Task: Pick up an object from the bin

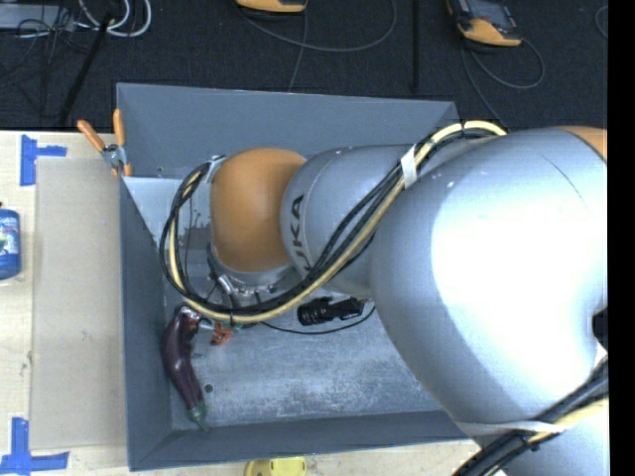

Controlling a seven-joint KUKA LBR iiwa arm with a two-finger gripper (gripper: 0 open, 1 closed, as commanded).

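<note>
Eggplant toy (183, 361), dark purple, lies on the floor of the bin (298, 405) by its left wall, not yet lifted. The gripper (222, 315) hangs just beside its upper end, below the orange wrist cover (253, 206). I cannot tell whether the gripper is open or closed. Grasp and lift appear left to do.

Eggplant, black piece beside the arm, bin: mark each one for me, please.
eggplant (183, 363): camera view, on its purple middle.
black piece (327, 311): camera view, on its centre.
bin (288, 117): camera view, on the bare far wall.
</note>
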